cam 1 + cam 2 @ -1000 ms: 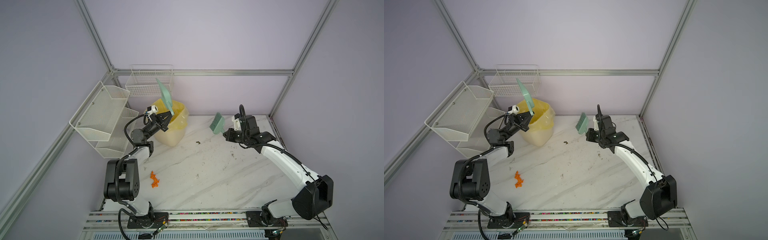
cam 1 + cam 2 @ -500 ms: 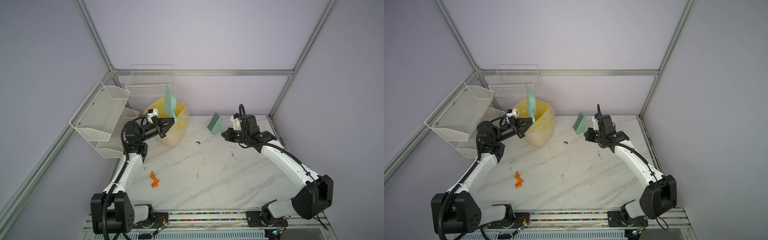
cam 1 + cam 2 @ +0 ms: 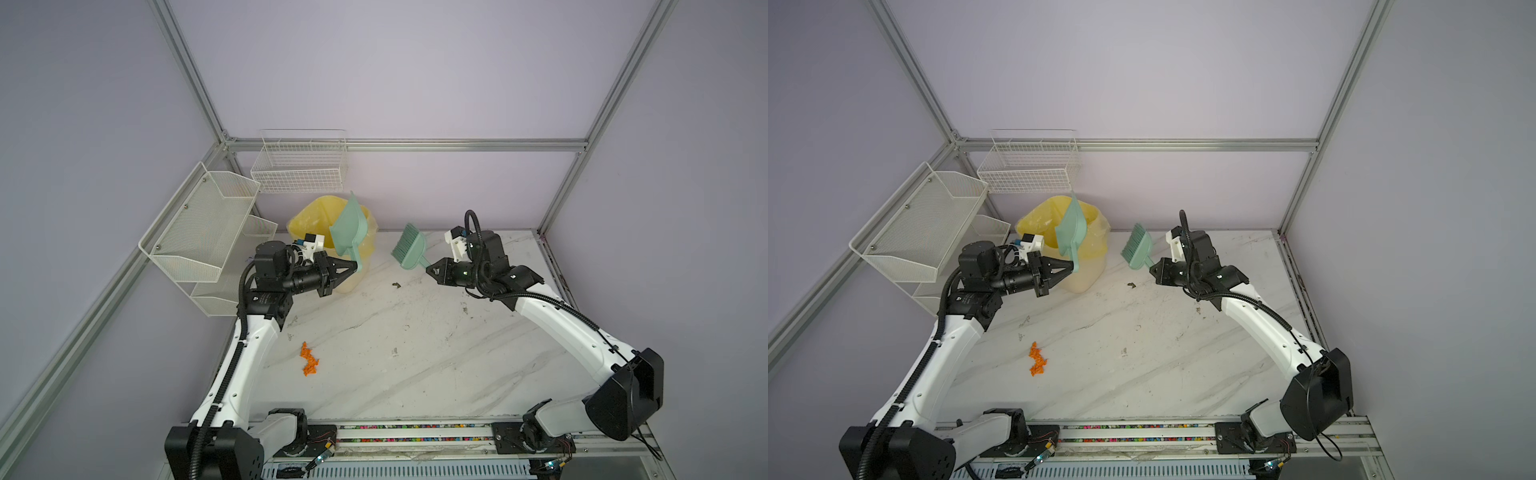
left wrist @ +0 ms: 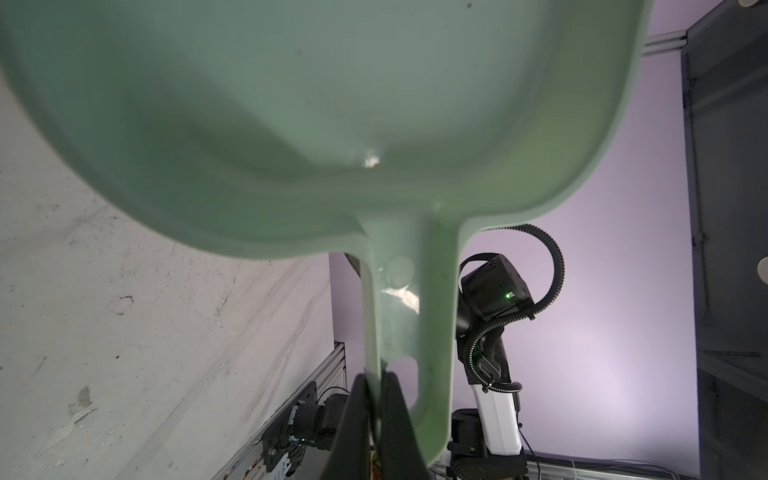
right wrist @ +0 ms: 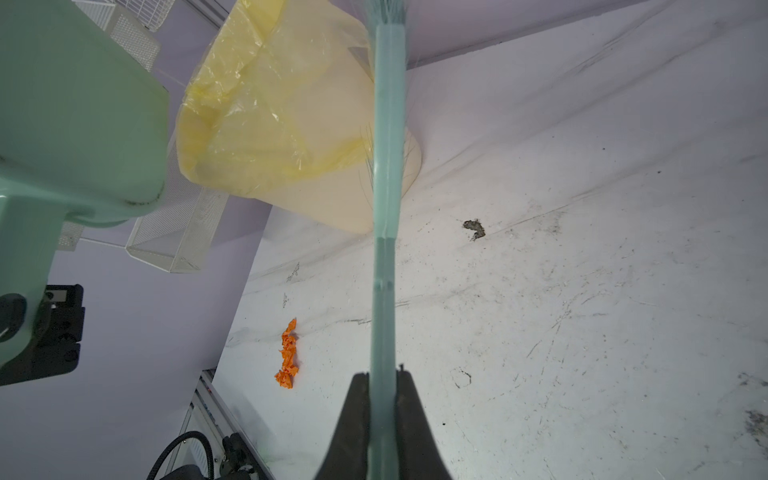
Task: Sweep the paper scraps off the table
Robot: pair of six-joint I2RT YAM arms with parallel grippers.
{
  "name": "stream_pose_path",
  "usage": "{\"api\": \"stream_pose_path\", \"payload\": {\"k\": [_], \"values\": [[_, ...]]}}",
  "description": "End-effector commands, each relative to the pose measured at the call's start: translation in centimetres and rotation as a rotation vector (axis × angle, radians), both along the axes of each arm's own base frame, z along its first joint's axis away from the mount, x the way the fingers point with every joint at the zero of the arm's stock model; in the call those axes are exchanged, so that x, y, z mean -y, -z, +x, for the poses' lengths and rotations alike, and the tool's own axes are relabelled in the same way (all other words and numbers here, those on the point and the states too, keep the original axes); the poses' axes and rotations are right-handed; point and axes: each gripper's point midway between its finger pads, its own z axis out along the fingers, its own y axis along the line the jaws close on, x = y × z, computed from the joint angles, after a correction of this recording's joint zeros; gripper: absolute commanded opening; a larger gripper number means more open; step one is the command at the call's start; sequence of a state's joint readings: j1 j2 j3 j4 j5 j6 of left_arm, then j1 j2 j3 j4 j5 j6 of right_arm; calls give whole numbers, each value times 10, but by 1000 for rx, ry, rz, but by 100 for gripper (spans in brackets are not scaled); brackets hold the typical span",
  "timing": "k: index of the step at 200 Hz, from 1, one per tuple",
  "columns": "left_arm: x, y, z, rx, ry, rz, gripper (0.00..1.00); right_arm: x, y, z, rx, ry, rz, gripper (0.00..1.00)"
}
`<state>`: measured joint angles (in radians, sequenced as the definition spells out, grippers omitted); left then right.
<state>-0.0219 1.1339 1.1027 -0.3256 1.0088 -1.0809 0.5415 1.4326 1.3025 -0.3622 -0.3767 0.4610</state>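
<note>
The left gripper (image 3: 353, 266) holds the dustpan (image 3: 347, 232); the right gripper (image 3: 430, 268) holds the brush (image 3: 409, 251). The scraps (image 3: 309, 359) lie well away from both.

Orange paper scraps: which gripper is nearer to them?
Left. The left gripper, holding the dustpan, hangs by the yellow-lined bin beyond the scraps; the right gripper, holding the brush, is farther off to the right.

paper scraps (image 3: 309, 363) uncountable, dustpan (image 4: 332, 104) and brush (image 5: 388, 166) cropped
</note>
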Motion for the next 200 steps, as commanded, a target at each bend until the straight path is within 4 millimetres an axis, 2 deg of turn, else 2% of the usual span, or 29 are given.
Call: {"api": "stream_pose_path", "payload": {"k": [1,26,68,125,150,200], "values": [[1,-34,-28,159,21,119,0,-16,-16,-9,42,-54,24,0],[0,-20,-45,144,22,194,0,-33,-11,-22,24,-95,14,0],[-15,7,-73,120,-19,354,0,-67,-1,-52,-27,-169,31,0],[-36,70,-110,-1,-37,536,0,-112,22,-99,-137,-276,73,0],[-52,95,-120,-66,-63,644,0,-137,37,-121,-208,-341,82,0],[-78,122,-125,-162,-119,795,0,-188,46,-157,-295,-457,126,0]]}}
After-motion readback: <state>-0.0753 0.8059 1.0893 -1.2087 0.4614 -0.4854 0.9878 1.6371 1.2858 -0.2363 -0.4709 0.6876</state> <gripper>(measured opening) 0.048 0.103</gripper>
